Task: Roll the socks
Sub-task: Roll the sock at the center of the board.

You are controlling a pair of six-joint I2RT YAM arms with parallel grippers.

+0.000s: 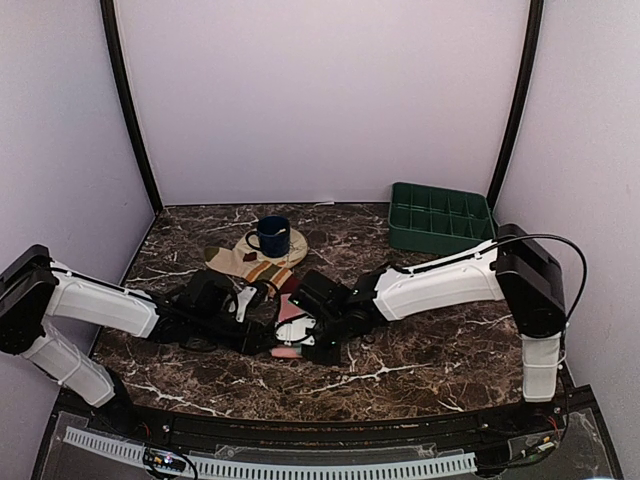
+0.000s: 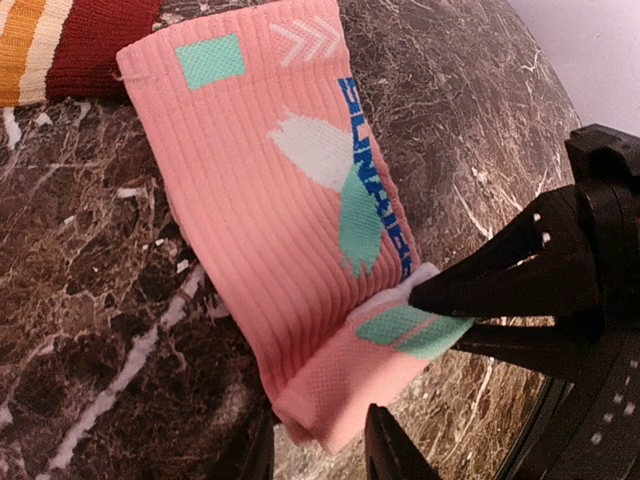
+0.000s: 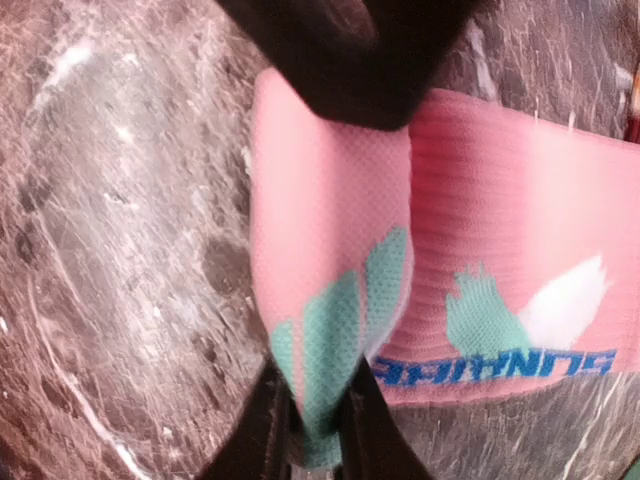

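A pink sock (image 1: 289, 311) with teal and white marks lies flat on the marble table (image 1: 440, 345). Its near end is folded over once (image 2: 360, 380). My left gripper (image 2: 320, 455) is open at the outer corner of that fold, one finger on each side. My right gripper (image 3: 315, 430) is shut on the teal toe tip of the same fold and shows from the right in the left wrist view (image 2: 440, 300). In the top view both grippers meet at the sock's near end, the left (image 1: 262, 340) and the right (image 1: 308, 345). The sock also shows in the right wrist view (image 3: 520, 200).
A striped red, orange and cream sock (image 1: 268, 272) lies just behind the pink one, its edge in the left wrist view (image 2: 60, 40). A blue mug (image 1: 271, 236) stands on a tan round mat (image 1: 296, 243). A green compartment tray (image 1: 440, 217) sits at the back right.
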